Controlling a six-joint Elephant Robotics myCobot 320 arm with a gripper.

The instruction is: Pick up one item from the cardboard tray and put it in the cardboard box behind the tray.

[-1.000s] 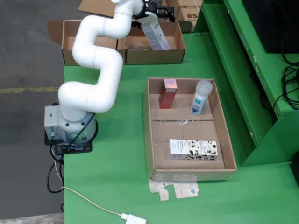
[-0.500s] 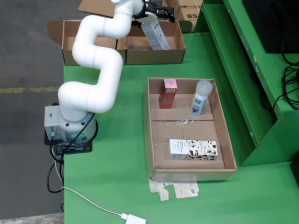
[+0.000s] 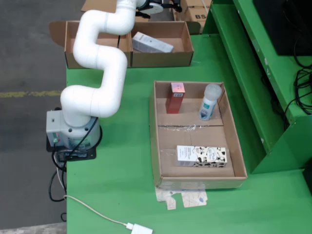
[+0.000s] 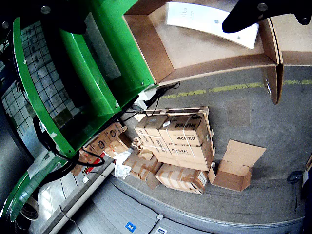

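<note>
In the fixed view a white carton lies flat on the floor of the box behind the tray, its long axis running from upper left to lower right, apart from the gripper at the top edge. The gripper view shows the carton below one dark finger, nothing held; whether the jaws are spread I cannot tell. In the tray stand a red carton and a bottle, with a cow-print carton lying lengthwise left to right.
</note>
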